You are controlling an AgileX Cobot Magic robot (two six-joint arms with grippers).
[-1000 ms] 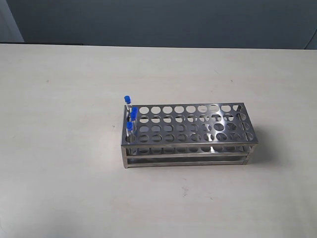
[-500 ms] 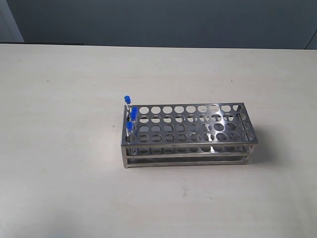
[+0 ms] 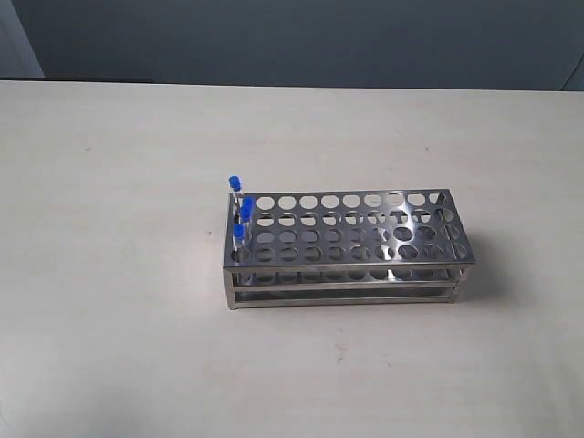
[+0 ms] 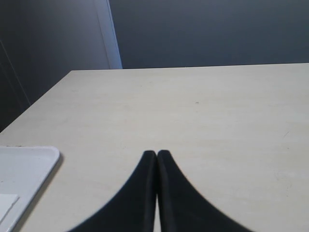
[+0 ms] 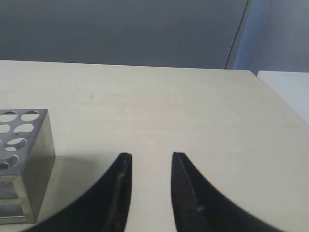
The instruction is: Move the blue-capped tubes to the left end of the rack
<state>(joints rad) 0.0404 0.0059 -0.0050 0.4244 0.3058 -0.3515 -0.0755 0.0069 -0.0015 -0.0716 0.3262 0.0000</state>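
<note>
The steel rack (image 3: 347, 248) stands mid-table in the exterior view. Three blue-capped tubes (image 3: 240, 215) show at its left end, one behind another; I cannot make out a fourth. Neither arm appears in the exterior view. In the left wrist view my left gripper (image 4: 157, 153) is shut, fingertips together with nothing between them, over bare table with no rack in sight. In the right wrist view my right gripper (image 5: 152, 156) is open and empty, with a corner of the rack (image 5: 21, 159) off to one side of it.
A white tray (image 4: 21, 171) lies at the table's edge in the left wrist view. Another white surface (image 5: 289, 87) sits beyond the table's edge in the right wrist view. A dark wall backs the pale table (image 3: 137, 319).
</note>
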